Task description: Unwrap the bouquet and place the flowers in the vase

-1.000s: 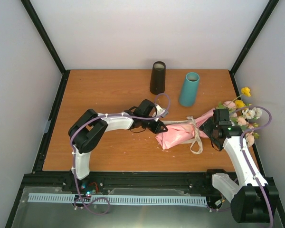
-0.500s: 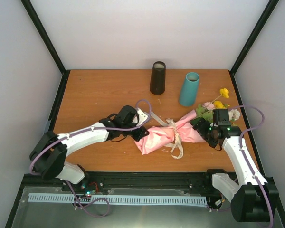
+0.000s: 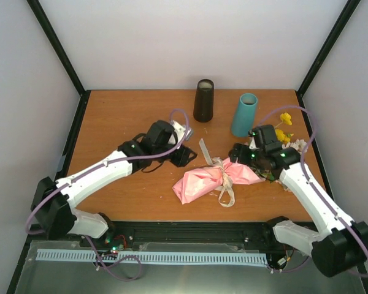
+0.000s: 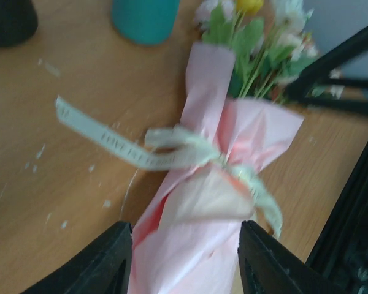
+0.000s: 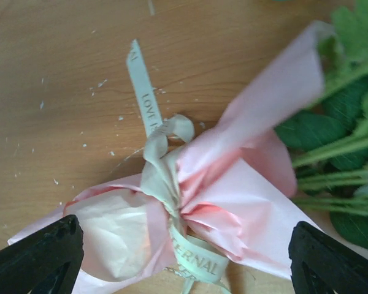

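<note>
Obscuring most flower heads point(image 3: 286, 117) overhead is the right arm; the stems are partly hidden inside the wrapping. The bouquet point(image 3: 211, 176), wrapped in crinkled pink paper point(image 3: 193, 184), lies flat on the brown wooden table point(image 3: 122, 116). Its long axis runs near-left to far-right, blooms beside the teal cylindrical vase point(image 3: 243, 115). A beige printed ribbon point(image 5: 162, 165) is knotted mid-length. The left gripper point(image 4: 184, 228) is parted and the right gripper point(image 5: 184, 228) wide; neither grips.

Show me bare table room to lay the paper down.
Widest free patch: the back-left corner of the table, bordered by the black vase and the left arm. A narrower strip lies along the near edge, between left arm and bouquet. Crowded on the right: teal vase, flowers, right arm.
</note>
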Tool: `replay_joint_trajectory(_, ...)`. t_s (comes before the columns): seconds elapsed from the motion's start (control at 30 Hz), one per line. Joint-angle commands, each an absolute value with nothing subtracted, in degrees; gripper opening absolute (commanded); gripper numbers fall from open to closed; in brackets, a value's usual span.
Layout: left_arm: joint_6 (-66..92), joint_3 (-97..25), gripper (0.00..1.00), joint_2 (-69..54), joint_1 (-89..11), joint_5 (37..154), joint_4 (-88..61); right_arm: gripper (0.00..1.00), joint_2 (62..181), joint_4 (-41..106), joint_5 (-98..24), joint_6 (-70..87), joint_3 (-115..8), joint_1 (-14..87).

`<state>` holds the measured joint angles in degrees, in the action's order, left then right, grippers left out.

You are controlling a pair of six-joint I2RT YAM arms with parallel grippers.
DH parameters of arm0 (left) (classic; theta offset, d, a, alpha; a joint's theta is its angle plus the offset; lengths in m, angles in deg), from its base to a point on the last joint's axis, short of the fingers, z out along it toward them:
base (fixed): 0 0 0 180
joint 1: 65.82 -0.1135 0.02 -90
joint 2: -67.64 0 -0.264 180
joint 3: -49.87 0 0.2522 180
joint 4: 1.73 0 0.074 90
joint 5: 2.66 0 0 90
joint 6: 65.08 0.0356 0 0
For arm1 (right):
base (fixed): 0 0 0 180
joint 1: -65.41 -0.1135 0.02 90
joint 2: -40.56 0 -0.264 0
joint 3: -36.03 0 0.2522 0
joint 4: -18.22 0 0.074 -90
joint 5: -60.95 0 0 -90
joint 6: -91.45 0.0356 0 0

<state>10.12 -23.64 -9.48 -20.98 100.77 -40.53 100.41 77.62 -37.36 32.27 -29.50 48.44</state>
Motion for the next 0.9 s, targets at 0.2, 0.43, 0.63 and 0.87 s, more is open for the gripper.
replay_joint_trajectory(0.2, 10.2, -33.1, 0.38, -26.7, -21.4, 110.5, -38.0, 0.82, 119.3, 78.4, -28.5, 21.7, -44.5, 38.1)
replay_joint_trajectory(0.43, 9.3, -20.6, 0.35, -25.9, -21.4, 114.2, -31.8, 0.71, 130.8, 80.7, -29.0, 18.2, -50.6, 36.4)
replay_joint_trajectory(0.63, 8.6, -13.5, 0.33, -23.5, -21.3, 115.8, -27.8, 0.64, 138.1, 81.6, -33.1, 16.1, -53.6, 35.9)
replay_joint_trajectory(0.87, 9.6, -9.8, 0.33, -22.6, -21.4, 113.2, -26.3, 0.6, 145.1, 83.8, -38.3, 14.2, -56.4, 33.6)
